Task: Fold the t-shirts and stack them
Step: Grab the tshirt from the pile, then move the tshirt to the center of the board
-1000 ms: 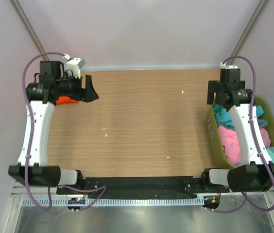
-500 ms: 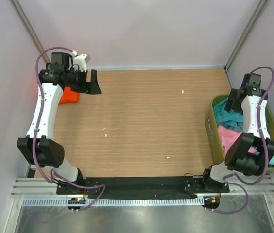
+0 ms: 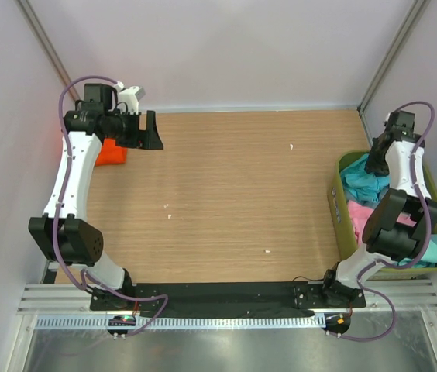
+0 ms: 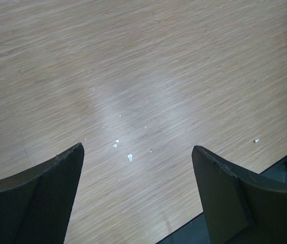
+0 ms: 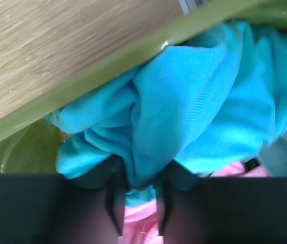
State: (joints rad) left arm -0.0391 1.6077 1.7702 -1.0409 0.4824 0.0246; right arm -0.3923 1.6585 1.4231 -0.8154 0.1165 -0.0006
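top view: the left jaws hang over the far-left corner of the bench (image 3: 226, 194), just beside the orange t-shirt (image 3: 111, 153); the right jaws dip into the olive bin (image 3: 338, 221).
left wrist: the left jaws gape wide, empty, above bare wood.
right wrist: the right jaws pinch a fold of the turquoise t-shirt (image 5: 199, 101) inside the bin, with the pink t-shirt (image 5: 141, 216) beneath.

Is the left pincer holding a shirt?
No, the left pincer is open, and only bare table shows between its fingers.
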